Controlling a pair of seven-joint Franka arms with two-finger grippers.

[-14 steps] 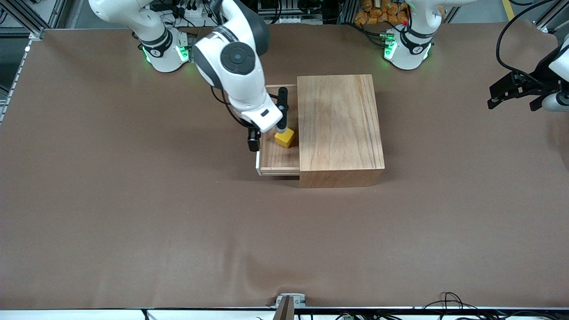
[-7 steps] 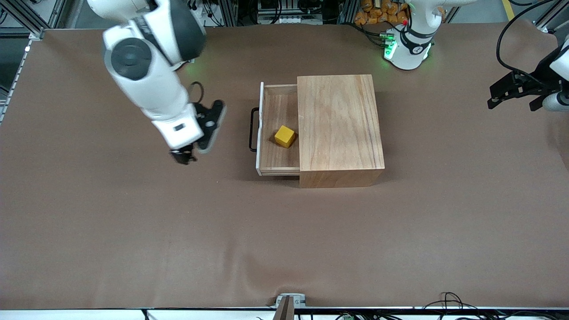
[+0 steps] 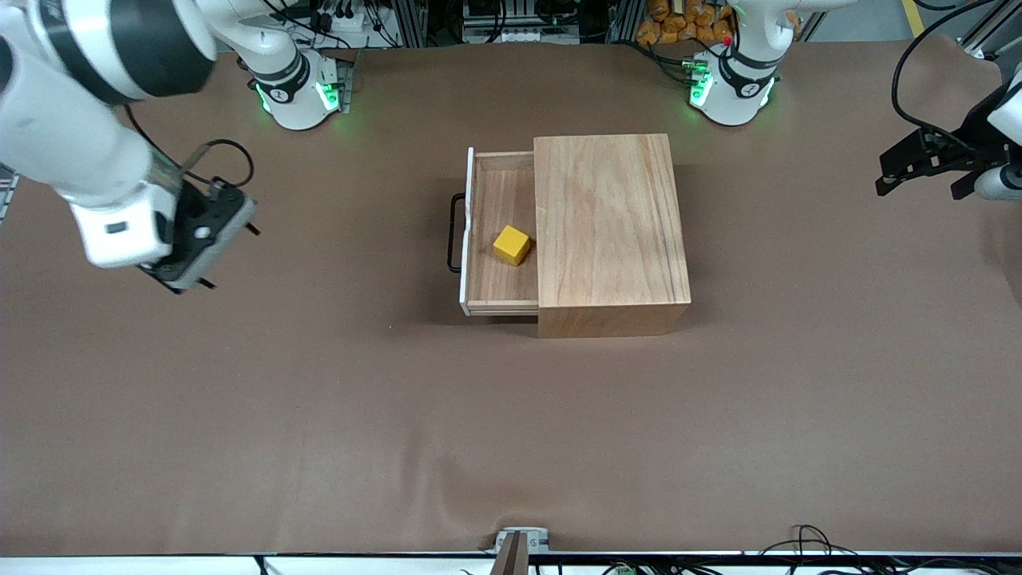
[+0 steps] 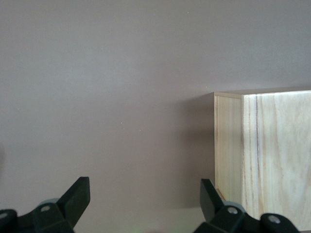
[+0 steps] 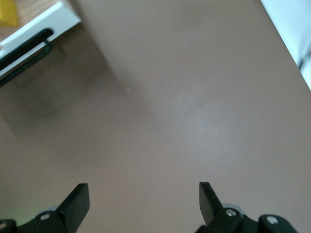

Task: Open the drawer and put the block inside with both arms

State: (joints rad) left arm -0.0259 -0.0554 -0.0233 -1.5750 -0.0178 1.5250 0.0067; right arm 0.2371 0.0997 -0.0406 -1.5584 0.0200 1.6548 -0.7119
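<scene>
The drawer [image 3: 489, 275] stands pulled out of the wooden box [image 3: 607, 231], its white front and black wire handle [image 3: 453, 233] facing the right arm's end of the table. The yellow block [image 3: 511, 244] lies inside the drawer, close to the box. My right gripper [image 3: 209, 239] hangs open and empty over bare table, well away from the handle. In the right wrist view the gripper [image 5: 144, 199] has only table under it, with the drawer front [image 5: 43, 24] and a corner of the block [image 5: 7, 14] at the frame's edge. My left gripper [image 3: 918, 188] waits open at the left arm's end.
Brown paper covers the whole table [image 3: 511, 431]. In the left wrist view the open left gripper [image 4: 145, 194] faces one side of the wooden box [image 4: 272, 160]. Cables [image 3: 806, 539] lie at the table edge nearest the camera.
My right gripper has left the block in the drawer, lifted out and swung away toward the right arm's end of the table. The left arm, drawer and block have not moved.
</scene>
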